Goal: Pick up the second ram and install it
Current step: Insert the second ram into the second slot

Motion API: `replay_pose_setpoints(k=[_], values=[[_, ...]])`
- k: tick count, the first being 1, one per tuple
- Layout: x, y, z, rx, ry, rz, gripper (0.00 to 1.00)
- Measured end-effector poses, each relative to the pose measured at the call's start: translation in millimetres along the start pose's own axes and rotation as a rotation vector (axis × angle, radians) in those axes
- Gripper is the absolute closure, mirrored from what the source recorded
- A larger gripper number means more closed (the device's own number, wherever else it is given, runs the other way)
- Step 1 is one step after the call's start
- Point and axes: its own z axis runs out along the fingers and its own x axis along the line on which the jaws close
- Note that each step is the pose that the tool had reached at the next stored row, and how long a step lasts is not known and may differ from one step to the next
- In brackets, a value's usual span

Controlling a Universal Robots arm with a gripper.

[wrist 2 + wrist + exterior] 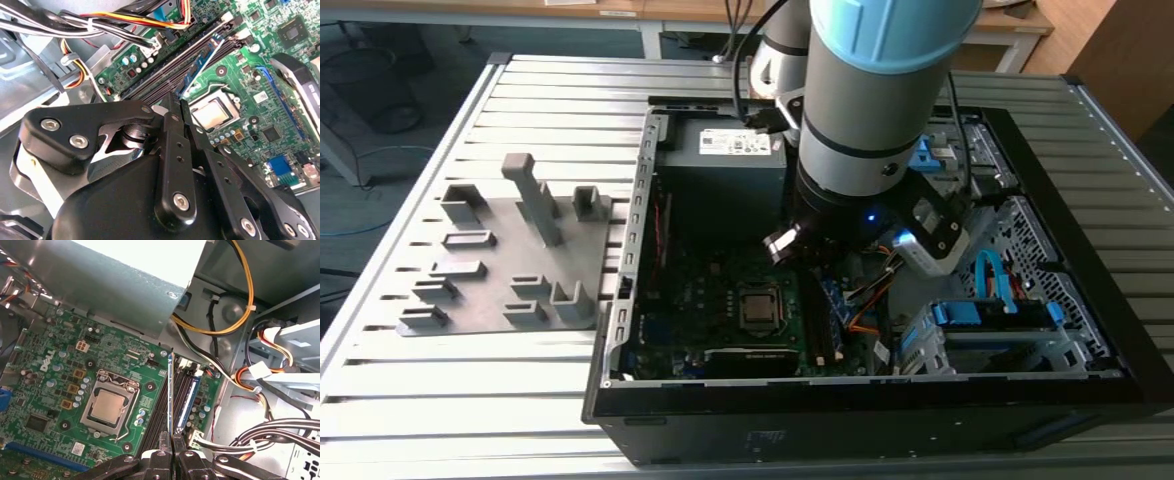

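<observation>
**Exterior view:** arm (861,130) reaching down into an open computer case (635,210) on a slatted bench (454,400). A grey fixture (507,260) lies beside the case, at the exterior view's left.

**First wrist view:** fingers (178,442) clenched on the second ram (171,390). The stick stands edge-on over the memory slots, beside the processor socket (107,407).

**Second wrist view:** fingers (172,130) pressed together, with the stick running out from between them.

Ribbed, dull grey metal table (454,385); matt grey plastic fixture with posts (491,280); smooth, semi-gloss black claw (172,438); shiny silver metal processor lid (106,406).
</observation>
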Motion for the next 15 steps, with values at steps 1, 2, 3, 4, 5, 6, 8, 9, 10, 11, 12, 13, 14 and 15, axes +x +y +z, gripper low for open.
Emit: replay_pose_setpoints(k=[1,2,3,4,5,6,8,9,10,11,12,13,14,15], values=[[0.0,0.0,0.0,0.0007,-0.0004,0.006,0.87],[0.0,0.0,0.0,0.0014,-0.0009,0.011,0.87],[0.0,0.0,0.0,0.0021,-0.0014,0.017,0.87],[0.0,0.0,0.0,0.0028,-0.0019,0.023,0.87],[0.0,0.0,0.0,0.0035,-0.0023,0.029,0.87],[0.0,0.0,0.0,0.0043,-0.0029,0.036,0.87],[0.0,0.0,0.0,0.0059,-0.0039,0.048,0.87],[0.0,0.0,0.0,0.0067,-0.0045,0.055,0.87],[0.0,0.0,0.0,0.0076,-0.005,0.062,0.87],[0.0,0.0,0.0,0.0084,-0.0056,0.069,0.87],[0.0,0.0,0.0,0.0093,-0.0061,0.076,0.87],[0.0,0.0,0.0,0.0101,-0.0068,0.083,0.87],[0.0,0.0,0.0,0.011,-0.0073,0.09,0.87],[0.0,0.0,0.0,0.012,-0.008,0.098,0.87]])
